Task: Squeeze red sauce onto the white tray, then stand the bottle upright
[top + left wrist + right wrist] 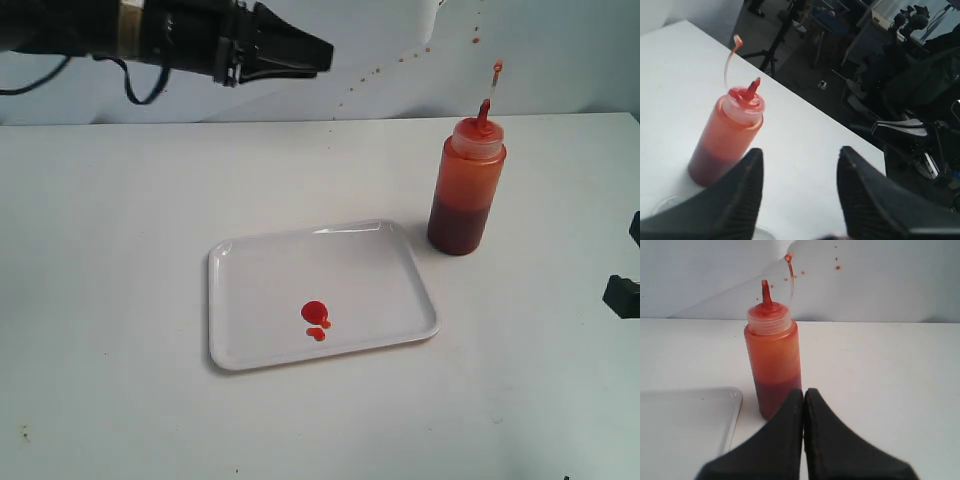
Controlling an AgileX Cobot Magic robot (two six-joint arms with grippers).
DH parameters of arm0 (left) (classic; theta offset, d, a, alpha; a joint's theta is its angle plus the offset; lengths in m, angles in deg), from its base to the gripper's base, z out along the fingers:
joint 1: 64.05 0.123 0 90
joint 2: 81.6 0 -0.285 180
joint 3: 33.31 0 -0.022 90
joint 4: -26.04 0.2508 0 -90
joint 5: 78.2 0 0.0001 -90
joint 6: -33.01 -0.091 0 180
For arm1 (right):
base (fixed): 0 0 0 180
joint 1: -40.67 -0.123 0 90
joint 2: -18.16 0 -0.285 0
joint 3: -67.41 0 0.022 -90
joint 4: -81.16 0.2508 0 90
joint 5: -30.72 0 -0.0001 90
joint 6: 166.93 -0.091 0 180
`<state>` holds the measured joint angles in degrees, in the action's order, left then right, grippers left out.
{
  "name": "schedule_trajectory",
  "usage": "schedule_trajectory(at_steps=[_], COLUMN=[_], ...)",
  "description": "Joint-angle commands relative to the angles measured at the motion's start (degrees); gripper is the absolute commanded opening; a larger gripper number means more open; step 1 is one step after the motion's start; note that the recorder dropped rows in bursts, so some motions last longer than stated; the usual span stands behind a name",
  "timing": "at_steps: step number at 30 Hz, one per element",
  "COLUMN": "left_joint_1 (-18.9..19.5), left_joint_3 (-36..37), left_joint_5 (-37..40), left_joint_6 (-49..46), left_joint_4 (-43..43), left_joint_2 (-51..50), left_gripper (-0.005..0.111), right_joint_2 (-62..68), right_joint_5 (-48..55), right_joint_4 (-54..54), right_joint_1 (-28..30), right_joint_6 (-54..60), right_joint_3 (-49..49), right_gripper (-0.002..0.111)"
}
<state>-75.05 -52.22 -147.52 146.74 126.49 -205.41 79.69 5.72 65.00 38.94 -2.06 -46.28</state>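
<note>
Well, the uncapped squeeze bottle (466, 195) stands upright on the surface (120, 250) beside the white tray (250, 320) holding the red sauce (315, 315), but a stray swing from the parted, empty left end effector (801, 152) or the closed, empty right end effector (804, 392) could topple it.

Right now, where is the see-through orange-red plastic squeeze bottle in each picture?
Exterior view: bottle stands upright just off the white plastic tray's far right corner.
Left wrist view: beyond the open left gripper.
Right wrist view: just past the shut right gripper, beside the tray.
Shared landmark: its pointed red nozzle with tethered cap.
</note>
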Motion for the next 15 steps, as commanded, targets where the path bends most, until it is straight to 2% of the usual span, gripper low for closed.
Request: schedule_trajectory(at_steps=[1,6,15], left_joint_1=[3.5,6.8,11.4], left_joint_3=[3.5,8.8,17.6], left_joint_5=[-0.6,-0.6,-0.6], left_joint_6=[-1.3,-1.3,-1.8], left_joint_4=[-0.5,-0.5,-0.5], left_joint_2=[7.9,16.1,31.3], left_gripper=[0.025,0.001,0.0], right_joint_2=[-0.1,-0.1,-0.1], right_joint_5=[-0.4,-1.6,-3.9], right_joint_4=[0.3,0.3,0.1], right_joint_1=[0.0,0.0,0.0], right_joint_6=[-0.4,-2.0,-3.4], right_joint_3=[0.5,0.5,0.5], right_gripper=[0.0,0.0,0.0])
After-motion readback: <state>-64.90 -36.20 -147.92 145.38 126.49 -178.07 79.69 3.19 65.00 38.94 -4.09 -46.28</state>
